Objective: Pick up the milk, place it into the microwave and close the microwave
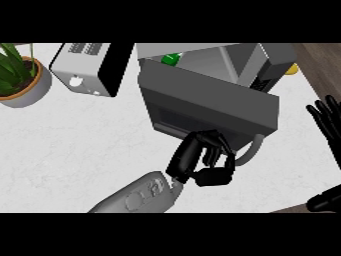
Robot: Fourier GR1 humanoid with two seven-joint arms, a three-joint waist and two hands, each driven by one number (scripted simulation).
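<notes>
- Grey microwave door [210, 105] stands swung partway across the opening, with the left hand [202, 160] against its lower front edge, beside the pale curved handle [256, 147].
- Green cap and top of the milk [171, 59] show inside the microwave [225, 60], near the back left of the cavity, so the placing looks done and closing is the step in hand.
- Fingers of the left hand are curled, knuckles bunched near the door's lower edge; whether they wrap the handle or only press the panel I cannot tell.
- To close well, the push should go square against the door's free edge, away from the hinge side, so the panel swings and does not scrape.
- Pressing on the door's flat face seems safer than hooking the handle, since a hooked finger could drag the door back on release.
- Right hand [335, 125] rests spread at the right edge, fingers up, well apart from the microwave.
- White toaster [84, 70] and potted plant [10, 75] sit on the white surface [69, 145] to the left, out of the door's sweep.
</notes>
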